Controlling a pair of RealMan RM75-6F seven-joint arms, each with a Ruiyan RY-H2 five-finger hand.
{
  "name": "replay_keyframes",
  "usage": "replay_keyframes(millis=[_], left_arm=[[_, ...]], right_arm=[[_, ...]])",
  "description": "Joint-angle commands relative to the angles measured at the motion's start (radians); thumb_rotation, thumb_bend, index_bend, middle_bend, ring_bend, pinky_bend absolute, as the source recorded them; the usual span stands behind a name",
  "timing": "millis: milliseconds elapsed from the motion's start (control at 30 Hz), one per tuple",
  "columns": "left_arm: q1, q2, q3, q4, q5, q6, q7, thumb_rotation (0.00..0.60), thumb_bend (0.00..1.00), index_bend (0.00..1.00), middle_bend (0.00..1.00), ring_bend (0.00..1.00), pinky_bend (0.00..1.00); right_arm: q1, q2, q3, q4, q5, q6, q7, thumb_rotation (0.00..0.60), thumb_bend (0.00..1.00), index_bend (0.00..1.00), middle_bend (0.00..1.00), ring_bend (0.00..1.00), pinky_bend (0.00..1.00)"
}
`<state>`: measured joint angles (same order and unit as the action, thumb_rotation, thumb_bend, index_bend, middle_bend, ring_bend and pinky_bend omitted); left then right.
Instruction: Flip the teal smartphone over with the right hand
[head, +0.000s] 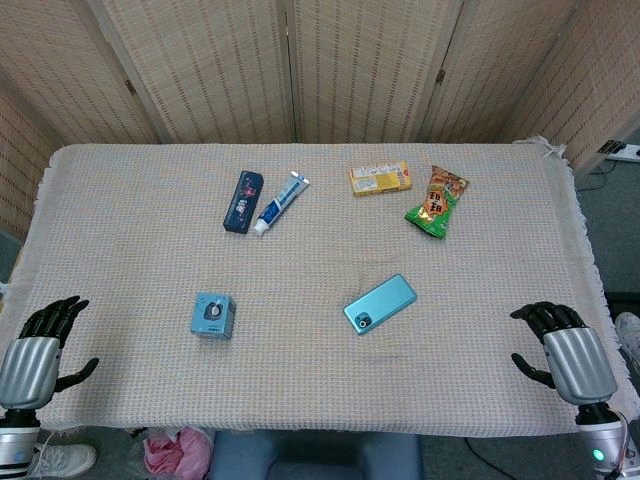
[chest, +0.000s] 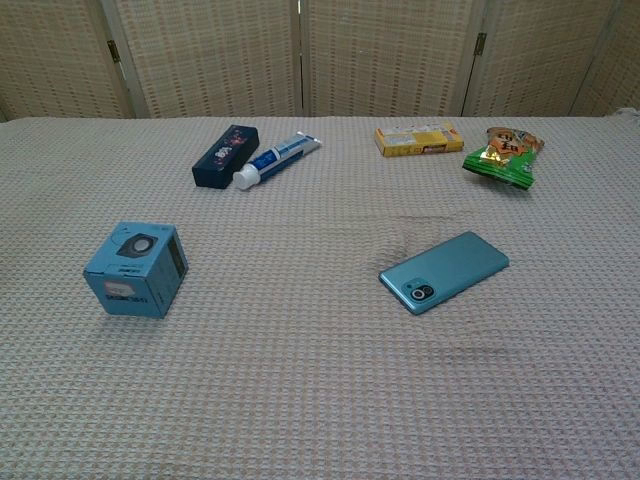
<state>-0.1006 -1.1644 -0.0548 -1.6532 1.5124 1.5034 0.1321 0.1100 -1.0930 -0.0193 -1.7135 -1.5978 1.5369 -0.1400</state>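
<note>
The teal smartphone (head: 380, 303) (chest: 444, 271) lies flat on the cloth-covered table, right of centre, back side up with its camera lens showing at the near-left end. My right hand (head: 565, 350) hovers at the table's near right corner, well to the right of the phone, fingers apart and holding nothing. My left hand (head: 38, 352) hovers at the near left corner, likewise empty with fingers spread. Neither hand appears in the chest view.
A small blue box (head: 213, 315) (chest: 137, 270) stands left of centre. Farther back lie a dark box (head: 243, 201), a toothpaste tube (head: 281, 202), a yellow packet (head: 380, 178) and a green snack bag (head: 437, 202). Woven screens back the table (head: 120, 230).
</note>
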Motion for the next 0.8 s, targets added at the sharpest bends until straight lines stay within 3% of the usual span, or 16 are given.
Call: replay_keyframes(millis=[33, 467, 800], left_arm=[[0.001, 0.000, -0.001, 0.001, -0.001, 0.002, 0.000, 0.600, 0.21, 0.16, 0.15, 0.14, 0.19], [0.007, 0.003, 0.002, -0.002, 0.004, 0.016, -0.005, 0.600, 0.21, 0.16, 0.15, 0.14, 0.19], [0.019, 0.009, 0.006, 0.002, 0.005, 0.032, -0.019, 0.600, 0.21, 0.16, 0.15, 0.14, 0.19]], right_arm=[[0.000, -0.001, 0.003, 0.001, 0.000, -0.003, 0.001, 0.600, 0.11, 0.34, 0.34, 0.27, 0.29], [0.012, -0.006, 0.019, 0.001, -0.019, -0.031, -0.010, 0.600, 0.11, 0.34, 0.34, 0.27, 0.29], [0.137, -0.070, 0.070, 0.011, -0.004, -0.206, -0.115, 0.600, 0.15, 0.32, 0.32, 0.27, 0.29]])
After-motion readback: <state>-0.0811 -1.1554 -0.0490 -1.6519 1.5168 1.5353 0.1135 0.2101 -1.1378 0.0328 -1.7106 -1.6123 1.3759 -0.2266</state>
